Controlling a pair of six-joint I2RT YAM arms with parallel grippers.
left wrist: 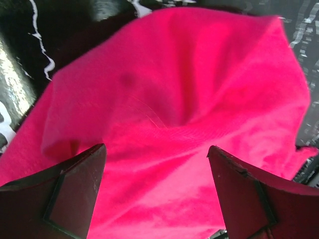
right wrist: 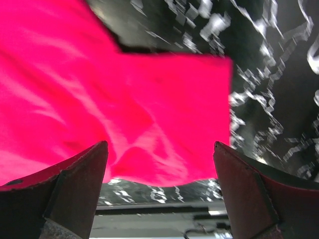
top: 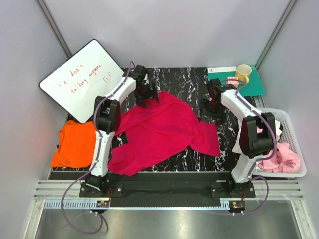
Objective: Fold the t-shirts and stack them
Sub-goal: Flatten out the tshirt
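Currently worked shirt: a large magenta-red cloth t-shirt [top: 159,132] lay rumpled across the middle of the black marbled tabletop [top: 184,79], not yet squared for folding.
Left gripper [left wrist: 157,154]: jaws spread wide, holding nothing, poised over the shirt's far edge, probably to pinch it.
Right gripper [right wrist: 159,149]: equally wide and empty, above the sleeve toward the right edge.
Other shirts: a folded orange t-shirt [top: 75,144] sat at the near left corner, likely the stack's base; a crumpled pale pink one [top: 284,157] waited in a white plastic basket [top: 294,119] off the right edge.
Obstacles: a white whiteboard [top: 82,79] crowded the far left corner, and a yellow mug [top: 243,72] the far right.
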